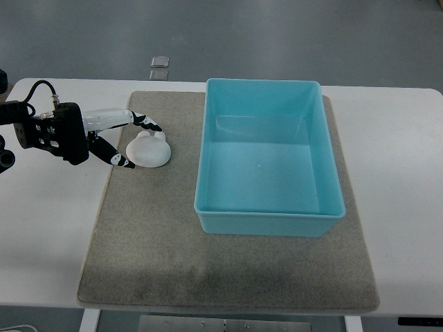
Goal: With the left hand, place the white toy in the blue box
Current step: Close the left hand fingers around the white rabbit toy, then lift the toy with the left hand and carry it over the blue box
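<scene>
— Nearest the camera?
— Grey felt-like mat [208, 270] on a smooth white table [48, 249]; a glossy rectangular blue box [270, 220] sits on it.
— And the left hand [114, 138]?
— Reaching in level, fingers [142, 123] spread around the rounded white toy [149, 149] on the mat, left of the box; grip unclear.

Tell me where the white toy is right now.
In the top view the white toy lies on the grey mat, left of the blue box, with the left hand reaching around its left side.
</scene>
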Controlling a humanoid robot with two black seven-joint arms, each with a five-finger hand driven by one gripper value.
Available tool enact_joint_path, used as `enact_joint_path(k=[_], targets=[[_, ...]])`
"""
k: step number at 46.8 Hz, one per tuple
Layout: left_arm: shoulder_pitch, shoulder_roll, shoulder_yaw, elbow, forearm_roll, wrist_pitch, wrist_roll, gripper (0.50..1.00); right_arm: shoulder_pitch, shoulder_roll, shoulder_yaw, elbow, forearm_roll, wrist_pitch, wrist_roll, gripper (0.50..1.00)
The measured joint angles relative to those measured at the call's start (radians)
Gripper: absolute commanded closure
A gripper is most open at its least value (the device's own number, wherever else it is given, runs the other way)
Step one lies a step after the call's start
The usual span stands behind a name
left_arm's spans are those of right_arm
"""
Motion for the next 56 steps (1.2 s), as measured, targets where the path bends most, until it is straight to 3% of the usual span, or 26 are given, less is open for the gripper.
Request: enact_joint_path(k=[11, 14, 18, 27, 47, 56], targets=[[-0.001, -0.001, 0.057, 0.0, 0.001, 0.068, 0.0, 0.647, 0.0, 0.0, 0.0, 0.0, 0.0, 0.0, 0.0, 0.564], [-0.001, -0.001, 0.064, 0.0, 0.005, 0.076, 0.0, 0.69, 0.001, 0.0, 0.0, 0.0, 0.0, 0.0, 0.0, 0.564], [-0.001, 0.0, 0.065, 0.0, 0.023, 0.081, 0.0, 0.812, 0.0, 0.0, 0.0, 0.0, 0.0, 0.0, 0.0, 0.564], [-0.002, 0.0, 0.066, 0.003, 0.04, 0.109, 0.004, 1.0, 0.0, 0.0, 0.0, 0.0, 0.0, 0.0, 0.0, 0.564], [-0.021, -0.004, 0.047, 0.002, 0.025, 0.119, 0.036, 1.0, 0.0, 0.0, 0.0, 0.0, -0.001, 0.0, 0.0, 0.564], [-0.11, -0.009, 0.027, -0.004, 0.014, 0.12, 0.038, 1.0, 0.0, 0.0, 0.0, 0.0, 0.0, 0.0, 0.0, 0.564]])
